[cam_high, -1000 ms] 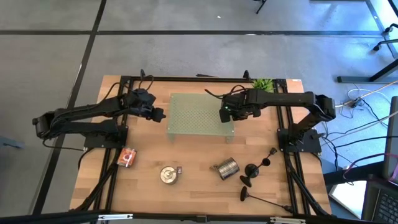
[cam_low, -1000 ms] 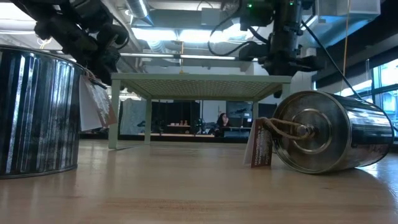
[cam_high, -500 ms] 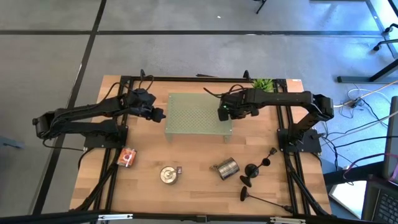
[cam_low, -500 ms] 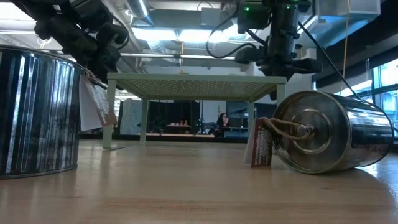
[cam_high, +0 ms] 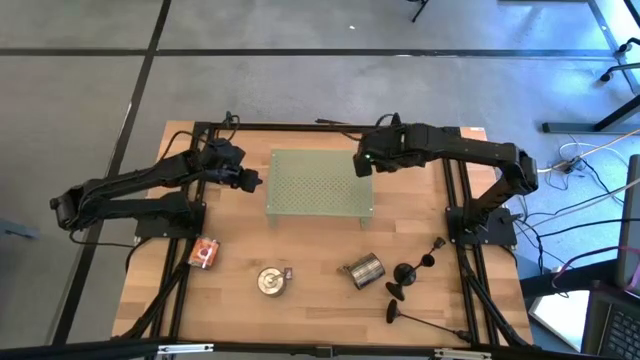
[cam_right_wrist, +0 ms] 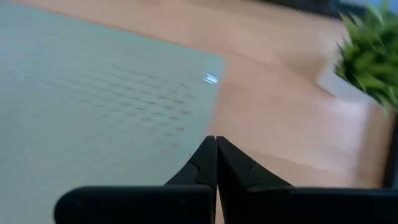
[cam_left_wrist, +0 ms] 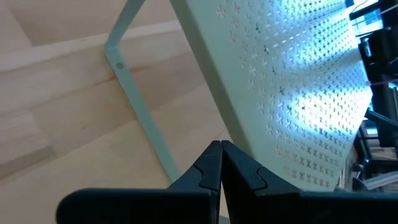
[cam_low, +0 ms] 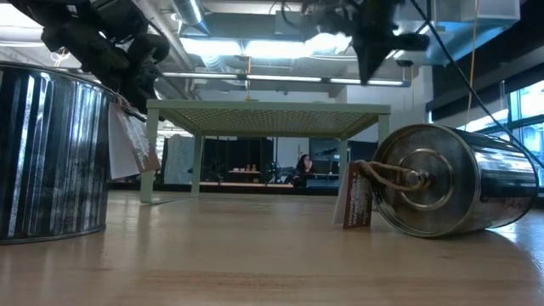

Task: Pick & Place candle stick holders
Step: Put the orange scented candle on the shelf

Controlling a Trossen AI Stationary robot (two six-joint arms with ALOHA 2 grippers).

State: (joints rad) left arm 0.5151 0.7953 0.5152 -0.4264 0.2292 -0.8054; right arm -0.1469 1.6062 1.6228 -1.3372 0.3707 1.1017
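Note:
Three black candle stick holders (cam_high: 408, 272) (cam_high: 395, 291) (cam_high: 392, 316) lie at the table's front right, far from both grippers; the low view does not show them. My left gripper (cam_high: 252, 180) is shut beside the left edge of a pale green perforated shelf (cam_high: 318, 183), which stands on thin legs at the table's middle. My right gripper (cam_high: 362, 163) is shut and raised above the shelf's far right corner; it also shows in the low view (cam_low: 365, 59). My left gripper's shut fingertips (cam_left_wrist: 221, 146) stand level at the shelf's left edge (cam_left_wrist: 205, 93), coming from the table's left. I cannot tell whether they touch it.
A silver can (cam_high: 365, 270) lies on its side front centre. Another silver can (cam_high: 270, 282) stands to its left. An orange can (cam_high: 205, 253) is at the front left. A green plant (cam_high: 422, 135) stands at the far right. Dark frame rails run along both sides.
The shelf has slid a little toward the table's left while my right gripper stood at its right part. My right gripper has then risen and gone toward the far edge, off the shelf. The shelf has since stayed put.

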